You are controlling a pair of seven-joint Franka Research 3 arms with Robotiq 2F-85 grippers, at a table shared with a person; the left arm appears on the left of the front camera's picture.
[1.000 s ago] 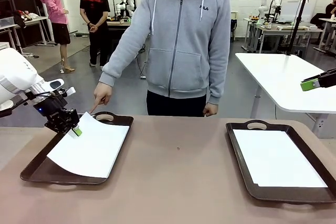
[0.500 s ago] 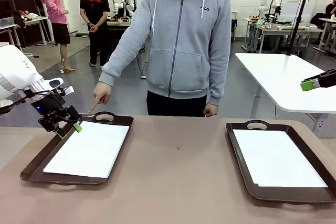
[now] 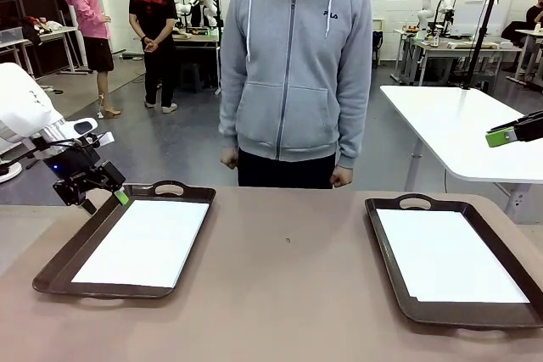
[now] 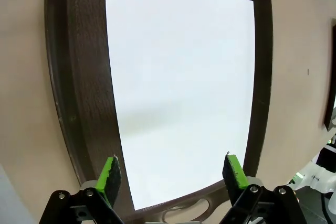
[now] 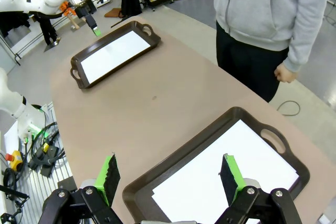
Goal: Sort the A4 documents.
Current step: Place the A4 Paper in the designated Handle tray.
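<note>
The left tool (image 3: 102, 195) has let go and lifted clear, jaws wide and empty; its sheet (image 3: 142, 242) now lies flat in the left tray (image 3: 51, 270). The person's pointing hand (image 3: 229, 158) has dropped. The right tool (image 5: 169, 178) hovers open over the right tray's sheet (image 3: 445, 256), so sorting looks finished.

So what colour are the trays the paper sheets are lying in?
Dark brown. Both trays hold plain white sheets; the front view shows it best.
</note>
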